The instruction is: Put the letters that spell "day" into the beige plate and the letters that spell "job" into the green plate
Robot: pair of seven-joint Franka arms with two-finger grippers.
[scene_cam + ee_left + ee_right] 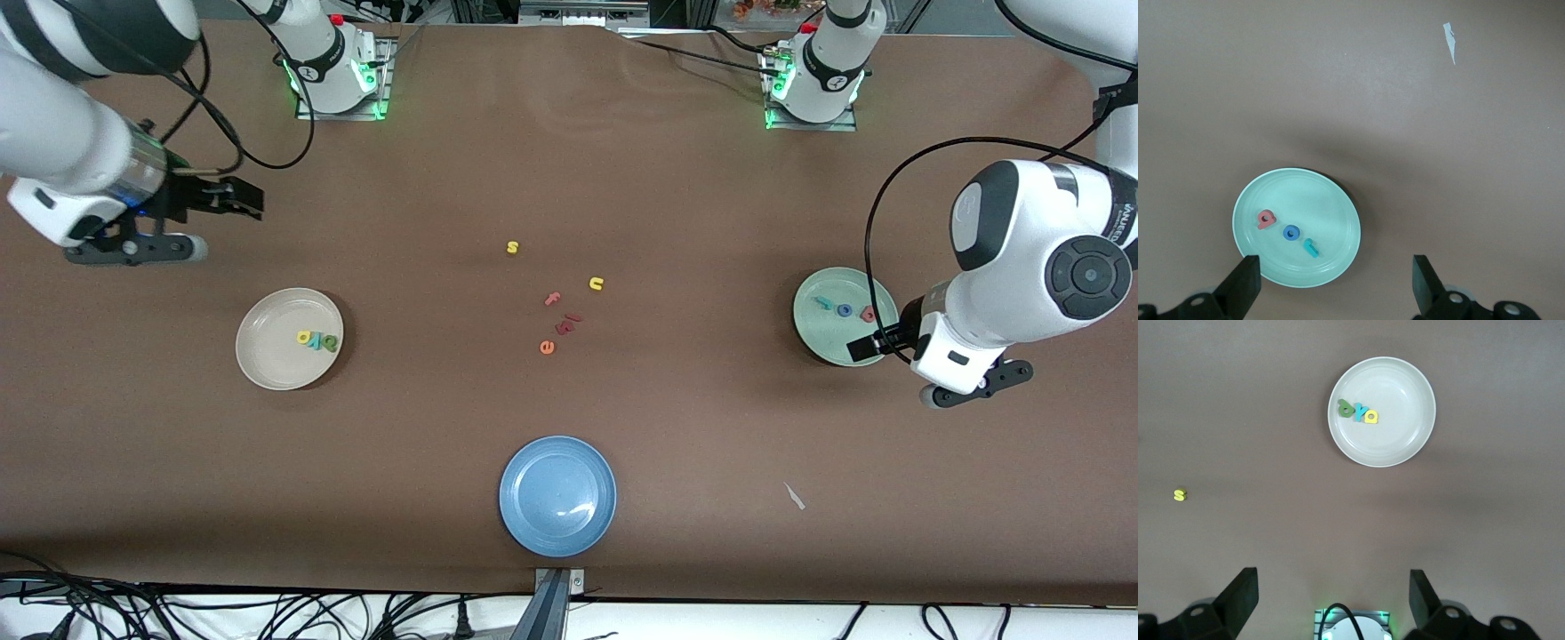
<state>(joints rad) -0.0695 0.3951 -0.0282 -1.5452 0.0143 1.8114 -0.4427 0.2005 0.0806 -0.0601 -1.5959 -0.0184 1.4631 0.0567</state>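
Note:
The beige plate [274,364] [1405,443] lies toward the right arm's end of the table. In it sit a yellow "a" [304,337] [1370,417], a teal "y" [316,340] [1358,413] and a green letter [330,343] [1346,408], bunched together. The green plate [820,336] [1321,203] lies toward the left arm's end and holds a teal "j" [825,304] [1311,249], a blue "o" [845,311] [1292,233] and a red "b" [867,315] [1266,219]. My left gripper [873,343] [1335,270] hangs open and empty over the green plate's edge. High over bare table, my right gripper [236,197] [1331,587] is open and empty.
An empty blue plate [557,496] lies near the table's front edge. Loose letters lie mid-table: a yellow "s" [512,247] [1179,495], a yellow "u" [596,284], a pink "f" [552,299], an orange "e" [547,347] and dark red pieces [567,324]. A white scrap [794,496] [1449,41] lies nearer the front camera than the green plate.

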